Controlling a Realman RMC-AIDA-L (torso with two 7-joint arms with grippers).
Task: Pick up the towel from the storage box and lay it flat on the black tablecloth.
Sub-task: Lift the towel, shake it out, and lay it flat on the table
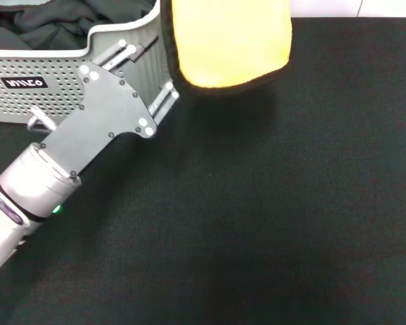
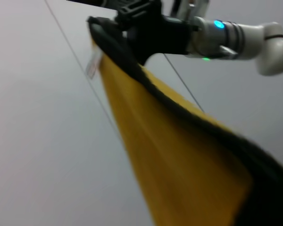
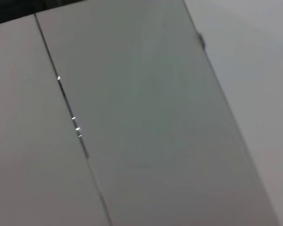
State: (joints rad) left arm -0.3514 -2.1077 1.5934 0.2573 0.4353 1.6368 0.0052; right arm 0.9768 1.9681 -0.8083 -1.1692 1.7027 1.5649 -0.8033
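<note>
With the right gripper [image 2: 118, 26] clamped on one corner of the towel [image 1: 230, 44], which hung above the tablecloth [image 1: 271, 217] beside the box [image 1: 61, 81], and the left gripper [image 1: 147, 73] spread empty, I feared it would land bunched.

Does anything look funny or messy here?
Yes. The towel hangs in the air, yellow side out, instead of lying flat on the black tablecloth. In the left wrist view the right gripper is pinching its top corner. A dark cloth sits bunched up in the storage box.
</note>
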